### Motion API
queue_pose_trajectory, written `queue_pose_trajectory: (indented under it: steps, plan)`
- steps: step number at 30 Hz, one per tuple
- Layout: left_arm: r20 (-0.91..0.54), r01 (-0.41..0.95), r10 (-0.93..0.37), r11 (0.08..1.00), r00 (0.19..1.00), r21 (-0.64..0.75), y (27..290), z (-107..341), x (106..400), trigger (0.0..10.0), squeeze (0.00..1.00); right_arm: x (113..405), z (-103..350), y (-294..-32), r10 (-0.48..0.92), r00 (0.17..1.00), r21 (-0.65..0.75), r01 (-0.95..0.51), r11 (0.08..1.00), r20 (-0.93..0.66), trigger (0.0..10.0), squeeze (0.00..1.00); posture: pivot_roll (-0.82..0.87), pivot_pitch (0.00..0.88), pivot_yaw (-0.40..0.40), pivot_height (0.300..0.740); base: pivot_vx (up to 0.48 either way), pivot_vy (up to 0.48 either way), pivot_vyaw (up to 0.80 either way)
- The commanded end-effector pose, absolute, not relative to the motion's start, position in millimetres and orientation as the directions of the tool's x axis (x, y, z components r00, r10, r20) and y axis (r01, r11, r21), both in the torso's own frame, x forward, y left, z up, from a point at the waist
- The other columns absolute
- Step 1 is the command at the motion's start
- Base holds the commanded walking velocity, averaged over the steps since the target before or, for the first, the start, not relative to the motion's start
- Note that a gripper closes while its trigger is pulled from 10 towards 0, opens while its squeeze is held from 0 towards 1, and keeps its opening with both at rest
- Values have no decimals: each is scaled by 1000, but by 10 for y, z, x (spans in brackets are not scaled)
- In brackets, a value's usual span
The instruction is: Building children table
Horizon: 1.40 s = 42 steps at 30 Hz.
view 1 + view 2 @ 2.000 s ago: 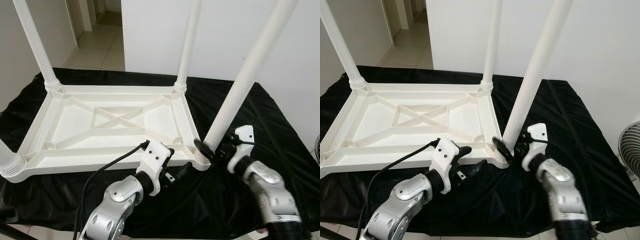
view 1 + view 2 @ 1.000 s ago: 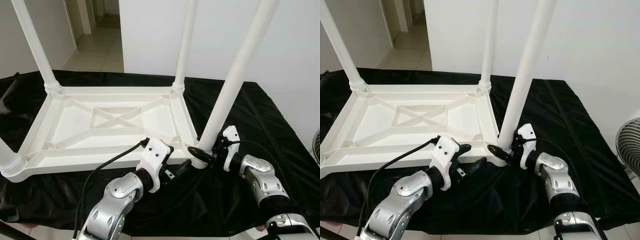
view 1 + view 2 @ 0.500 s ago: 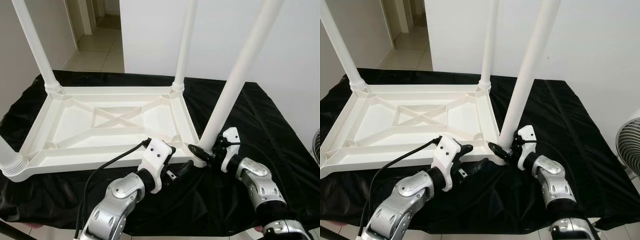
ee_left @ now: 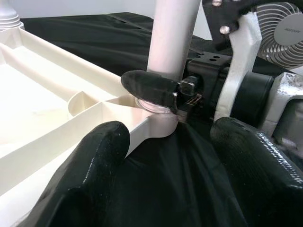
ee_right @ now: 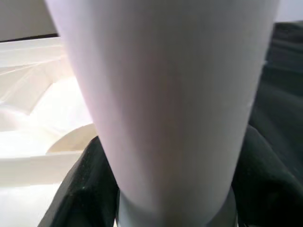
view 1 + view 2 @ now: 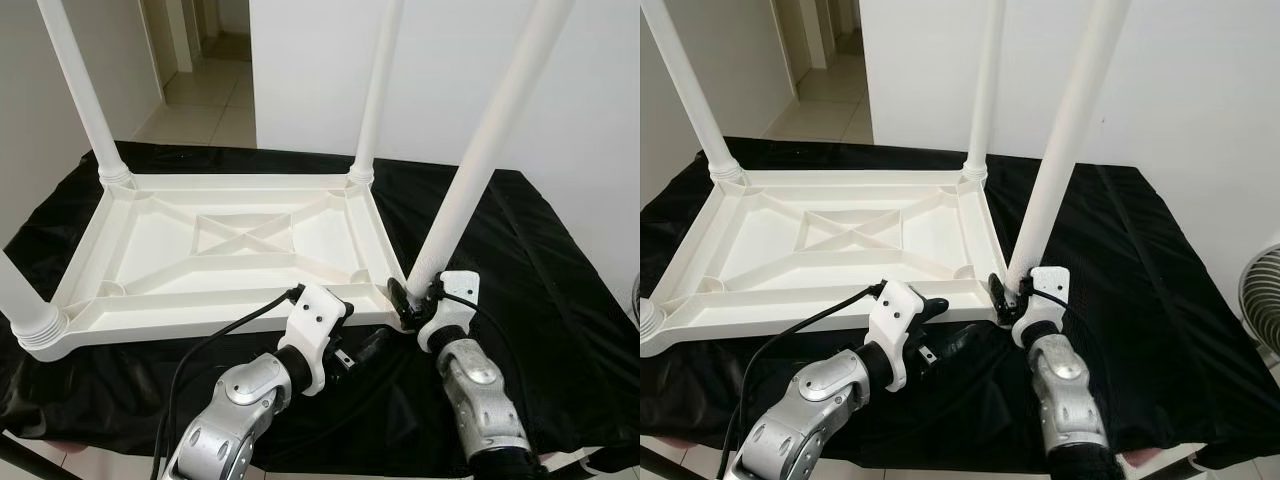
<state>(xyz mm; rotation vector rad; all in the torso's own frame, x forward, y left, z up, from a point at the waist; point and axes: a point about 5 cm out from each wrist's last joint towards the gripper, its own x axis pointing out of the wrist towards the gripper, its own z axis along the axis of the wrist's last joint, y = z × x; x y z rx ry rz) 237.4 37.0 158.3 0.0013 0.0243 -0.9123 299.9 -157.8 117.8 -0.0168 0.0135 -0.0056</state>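
A white plastic children's table (image 6: 230, 240) lies upside down on a black cloth, its legs pointing up. The near right leg (image 6: 480, 160) stands tilted in the table's near right corner socket. My right gripper (image 6: 1012, 298) is shut on this leg at its base; in the right wrist view the leg (image 5: 165, 94) sits between both black fingers (image 5: 80, 189). My left gripper (image 6: 362, 328) is open and low over the cloth, just in front of that corner. In the left wrist view its fingers (image 4: 94, 165) stand on either side of the corner, holding nothing.
The black cloth (image 6: 540, 280) covers the whole work surface and hangs over its edges. Three other legs stand at the far left (image 6: 85, 100), far right (image 6: 375, 90) and near left (image 6: 25, 300). A fan (image 6: 1262, 300) is at the right, with a tiled doorway (image 6: 200, 100) behind.
My right forearm has swung in from the right to just below the leg, while its gripper stayed at the leg's base. The left gripper has barely moved.
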Motion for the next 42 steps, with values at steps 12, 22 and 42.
queue_pose_trajectory:
  steps: [12, 22, 42]
  plan:
    - [-32, 788, -789, 614, 613, -36, 330, 1536, 2351, 10000, 0, 2782, 959, -1474, -130, 976, 35, 138, 990, -175, 10000, 0, -37, 31, -44, 740, 0, 0, 0]
    - [-30, 789, -790, 613, 613, -30, 327, 1538, 2360, 10000, 0, 2791, 1276, -1410, 137, 991, 115, -137, 984, 10, 10000, 1000, -41, 22, -44, 740, 0, 0, 0]
    - [-30, 782, -782, 623, 622, -18, 363, 1557, 2391, 10000, 0, 2972, 1439, -2046, 630, 773, -127, -635, 762, -78, 10000, 0, -22, 23, -31, 740, 0, 0, 0]
